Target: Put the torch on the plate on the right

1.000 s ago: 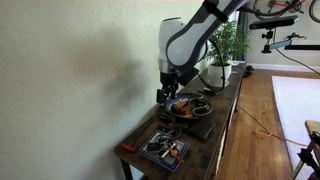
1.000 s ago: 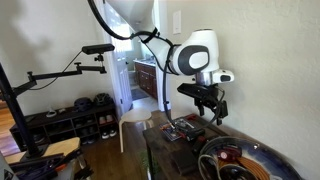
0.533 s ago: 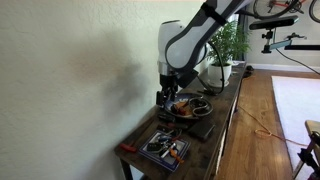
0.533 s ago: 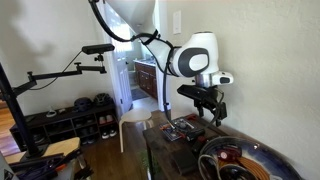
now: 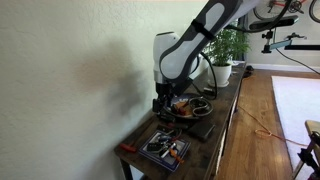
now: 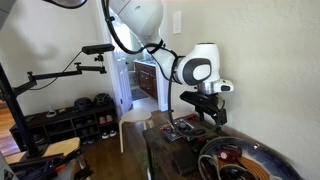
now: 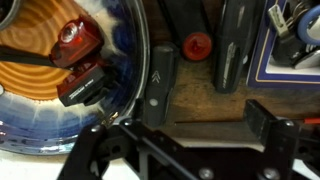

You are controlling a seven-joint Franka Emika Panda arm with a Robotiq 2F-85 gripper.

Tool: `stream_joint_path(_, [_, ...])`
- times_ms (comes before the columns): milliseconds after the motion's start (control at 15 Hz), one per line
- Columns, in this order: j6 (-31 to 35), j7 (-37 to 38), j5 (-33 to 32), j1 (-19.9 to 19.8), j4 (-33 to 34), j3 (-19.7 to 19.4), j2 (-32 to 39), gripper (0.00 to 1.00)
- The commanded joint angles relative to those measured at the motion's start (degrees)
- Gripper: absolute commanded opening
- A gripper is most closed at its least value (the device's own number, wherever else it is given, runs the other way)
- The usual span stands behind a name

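The plate (image 7: 135, 60) is round with a dark blue rim and an orange-brown swirl. It fills the left of the wrist view and holds a red and black object (image 7: 78, 45). It also shows in both exterior views (image 5: 195, 106) (image 6: 262, 158). A black stick with a red end (image 7: 196, 44), seemingly the torch, lies on the wooden table beside the plate, between two other black items (image 7: 160, 85) (image 7: 230, 50). My gripper (image 7: 185, 130) is open and empty, hovering above these items, between plate and tray (image 5: 163, 100) (image 6: 213, 116).
A square dark tray of keys and other small items (image 5: 165, 148) (image 6: 182, 130) (image 7: 292, 30) sits on the narrow wooden table near its end. A small red thing (image 5: 125, 148) lies at the table corner. A potted plant (image 5: 225, 45) stands at the far end. The wall runs along one side.
The arm has swung a little away from the plate towards the tray and lowered slightly. The gripper stays open. Nothing on the table has moved.
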Motion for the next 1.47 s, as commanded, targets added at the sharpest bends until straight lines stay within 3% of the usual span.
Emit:
stream_joint_path(0, [0.6, -1.6, 0.3, -0.2, 3.9, 0.3, 3.5, 1.00])
stream_joint_path(600, [-0.1, -3.1, 0.5, -0.5, 11.4, 0.8, 10.0, 1.00])
stream_joint_path(1400, [-1.1, -5.0, -0.9, 0.0, 12.8, -0.4, 11.7, 1.00])
